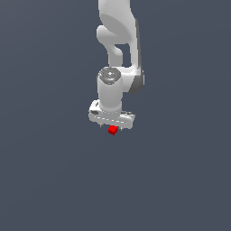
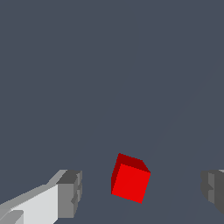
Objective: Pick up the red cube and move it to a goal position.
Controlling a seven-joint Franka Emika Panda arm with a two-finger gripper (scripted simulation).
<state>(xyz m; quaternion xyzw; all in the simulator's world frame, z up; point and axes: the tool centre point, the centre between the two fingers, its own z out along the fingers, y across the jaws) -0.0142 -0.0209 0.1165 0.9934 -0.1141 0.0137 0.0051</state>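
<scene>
The red cube (image 1: 113,130) is a tiny bright red block on the plain grey floor, just under the white gripper (image 1: 112,127) in the exterior view. In the wrist view the red cube (image 2: 129,179) lies between the two grey fingertips (image 2: 71,192), with clear gaps on both sides. The gripper (image 2: 142,190) is open and touches nothing. The cube sits nearer one finger than the other and is turned a little relative to the jaws.
The white arm (image 1: 118,40) comes down from the top of the exterior view. The floor (image 1: 49,171) is a plain dark grey surface all around. No goal marker shows.
</scene>
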